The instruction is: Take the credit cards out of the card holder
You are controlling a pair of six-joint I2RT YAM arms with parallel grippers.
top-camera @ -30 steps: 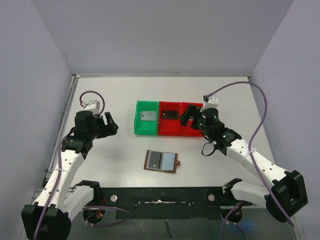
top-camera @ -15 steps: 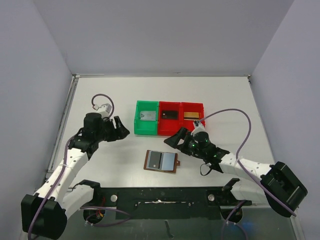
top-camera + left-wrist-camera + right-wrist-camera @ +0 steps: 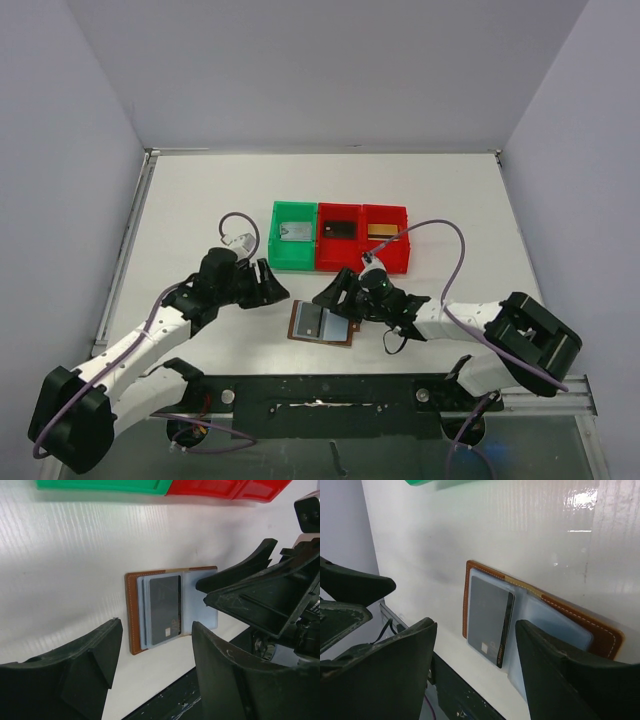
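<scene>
Plastic, thin, stiff and slick, I judge: the black credit card (image 3: 165, 610) sits in one sleeve of the open card holder (image 3: 132, 630), flat on the worktop. My left jaws and right jaws stand apart, empty, flanking it. I would pinch the card's protruding edge.

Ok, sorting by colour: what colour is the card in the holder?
Black card, best seen from left wrist.

Robot lab test cell. A bare white table (image 3: 200, 200) is boxed in by plain grey walls (image 3: 330, 70) behind it and on both sides. A left arm (image 3: 150, 335) and a right arm (image 3: 460, 320), both white and black, are bolted to a black rail (image 3: 320, 385) at the table's near edge. A purple cable (image 3: 432, 223) loops above the table. On the table are staged props: red and green plastic bins (image 3: 338, 264) and a card holder (image 3: 322, 323).
</scene>
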